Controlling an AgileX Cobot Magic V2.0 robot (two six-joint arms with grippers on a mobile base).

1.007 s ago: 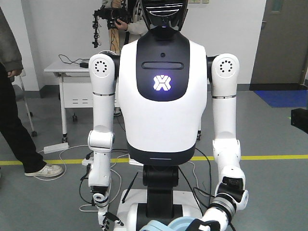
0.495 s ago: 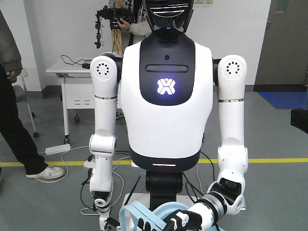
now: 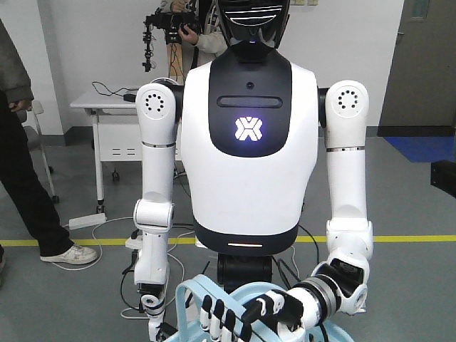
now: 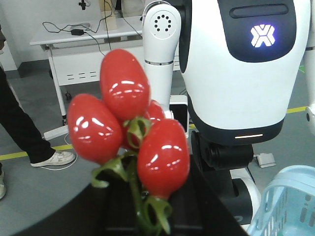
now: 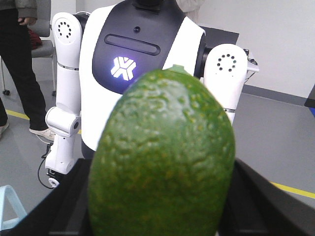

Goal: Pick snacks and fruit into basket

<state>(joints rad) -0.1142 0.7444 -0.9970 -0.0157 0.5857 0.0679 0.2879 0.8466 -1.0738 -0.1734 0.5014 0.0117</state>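
Your left gripper's jaws are clenched on the cluster of glossy red plastic tomatoes with green stems (image 4: 130,132), filling its wrist view. Your right jaws grasp the bumpy green lime-like fruit (image 5: 162,160). The light blue slatted plastic basket (image 4: 285,201) sits at the bottom centre of the front view; you cannot tell its contents.

In the front view, the straight arm (image 3: 153,214) at the left of the frame hangs down beside the torso, its wrist at the bottom edge. The bent arm (image 3: 347,214) at the right drops to the elbow, then its forearm turns inward toward lower centre, ending in a black-and-white hand (image 3: 246,313) with fingers (image 3: 217,317) curled downward. In the right wrist view, the right gripper (image 5: 162,206) shows dark jaws flanking the green fruit (image 5: 162,157), closed against it. The left gripper (image 4: 147,219) is a dark mass at bottom centre, its jaws indistinct.
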